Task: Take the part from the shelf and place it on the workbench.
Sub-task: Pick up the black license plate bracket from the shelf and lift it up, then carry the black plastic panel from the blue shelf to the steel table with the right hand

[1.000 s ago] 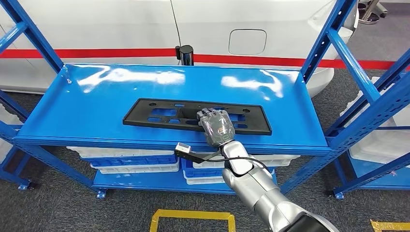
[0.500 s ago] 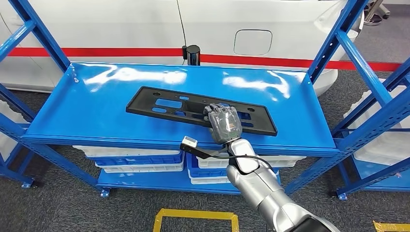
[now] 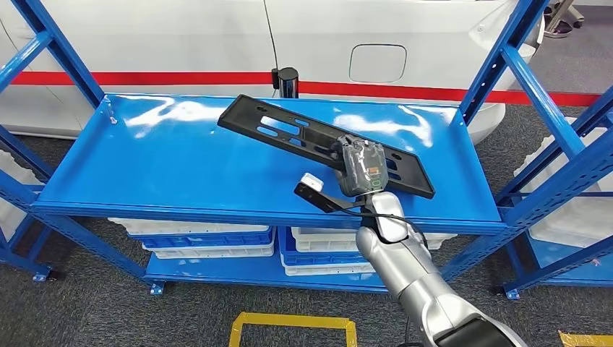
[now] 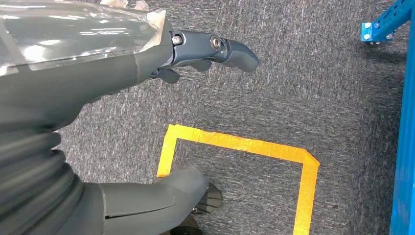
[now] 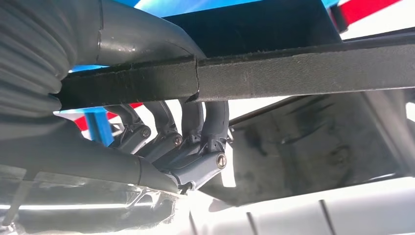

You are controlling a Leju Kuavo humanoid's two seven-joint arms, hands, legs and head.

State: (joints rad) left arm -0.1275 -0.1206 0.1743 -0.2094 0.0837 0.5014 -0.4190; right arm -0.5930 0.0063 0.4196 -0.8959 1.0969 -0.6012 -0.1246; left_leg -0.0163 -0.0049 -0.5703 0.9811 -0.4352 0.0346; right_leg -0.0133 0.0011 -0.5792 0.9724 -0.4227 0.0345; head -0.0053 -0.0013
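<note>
The part is a long black flat frame with cut-outs (image 3: 303, 134). It hangs tilted above the blue shelf's top board (image 3: 166, 166), its left end raised toward the back. My right hand (image 3: 360, 168) grips it a little right of its middle. Close up in the right wrist view, the thumb (image 5: 142, 39) lies on one side of the part's edge (image 5: 303, 68) and the fingers (image 5: 195, 132) curl round the other. My left hand (image 4: 122, 58) hangs over the grey carpet, fingers apart and holding nothing.
Blue uprights (image 3: 506, 65) flank the shelf on both sides. White and blue bins (image 3: 209, 242) sit on the lower level. A white car body stands behind a red barrier belt. Yellow tape (image 3: 289, 325) marks the carpet below.
My right hand has lifted the part off the shelf board and swung it up and to the right; one second ago it lay flat under the hand. The view has also shifted slightly.
</note>
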